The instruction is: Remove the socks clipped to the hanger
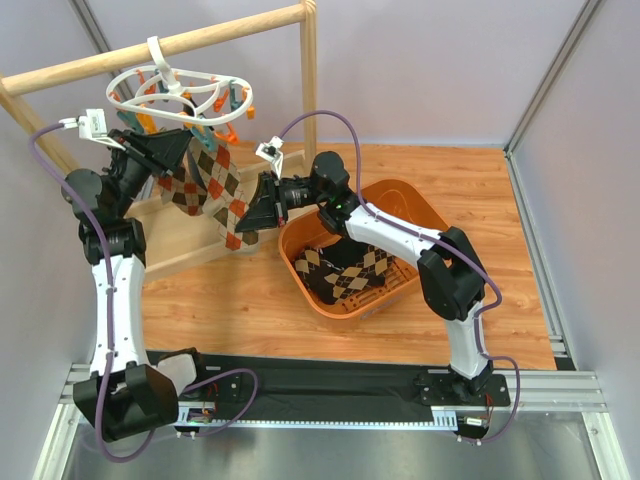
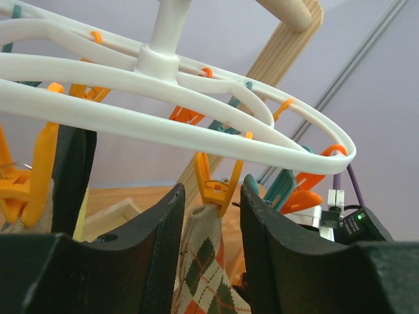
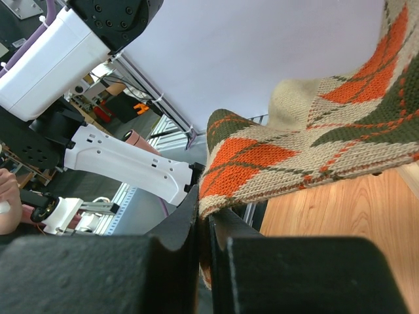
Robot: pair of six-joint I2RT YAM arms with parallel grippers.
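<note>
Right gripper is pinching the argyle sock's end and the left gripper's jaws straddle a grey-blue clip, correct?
Not quite. The clip that the left gripper straddles is orange, not grey-blue; the left wrist view shows it. The right gripper is indeed pinching the argyle sock by its end.

Hanger (image 2: 156,60), at 11 o'clock in top view, was white. Clips were of two colours: orange clips (image 2: 216,186), grey-blue clips (image 2: 278,190). Hanging sock (image 3: 314,150) had beige ground, argyle pattern, orange and dark olive diamonds, thin orange crossing lines. Basket (image 1: 418,197), at 3 o'clock from it, was orange. Socks in basket (image 1: 350,272) were black-brown argyle with beige diamonds. Rail (image 1: 220,32) was pale wood; table (image 1: 250,300) warmer brown. Left arm (image 1: 112,300) and right arm (image 1: 390,232) were white with black joints. Cable (image 1: 340,120) was purple.
</note>
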